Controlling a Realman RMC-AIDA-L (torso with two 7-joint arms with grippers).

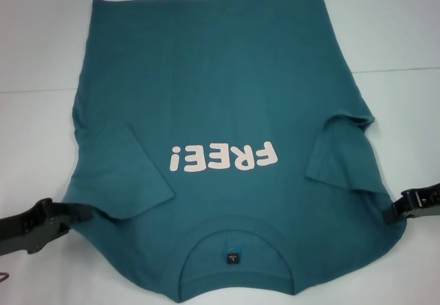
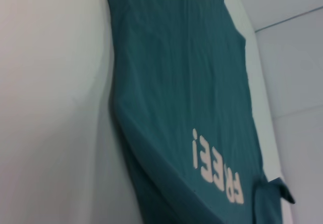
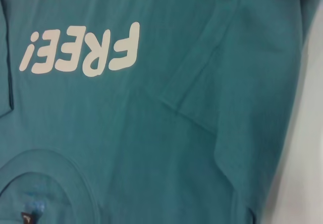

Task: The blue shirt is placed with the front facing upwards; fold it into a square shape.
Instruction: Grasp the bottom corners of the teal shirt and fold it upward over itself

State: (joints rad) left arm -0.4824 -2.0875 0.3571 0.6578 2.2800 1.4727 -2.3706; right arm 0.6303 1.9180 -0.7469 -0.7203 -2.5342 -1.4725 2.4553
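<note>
1. I had the left gripper point(image 1: 77, 214) low at the lower left of the head view, its tip right against the shoulder edge of the blue shirt point(image 1: 227, 92). Its fingers were nearly closed, and cloth lay between them.
2. The right gripper point(image 1: 397, 207) sat at the lower right edge of the head view, touching the opposite shoulder edge, level with its partner. Its fingers were nearly shut on the cloth; whether they were still closing I could not tell.
3. Between the two grippers the shirt lay face up on the white table point(image 1: 41, 37), filling the middle of the head view. Its collar point(image 1: 237, 246) was at the bottom centre, nearest me, and the hem ran along the top of the frame.
4. Both sleeves were already turned inward over the front: the left sleeve point(image 1: 127, 171) at lower left, the right sleeve point(image 1: 344, 154) at centre right. The pink print point(image 1: 223, 157) read upside down between them.
5. The relation I judged to matter: the shirt's long axis ran from bottom to top of the frame, straight away from both grippers, with each arm equally close to its own shoulder corner.
6. So I reckoned the next fold would carry the collar end up the frame toward the hem, both arms moving in step.
</note>
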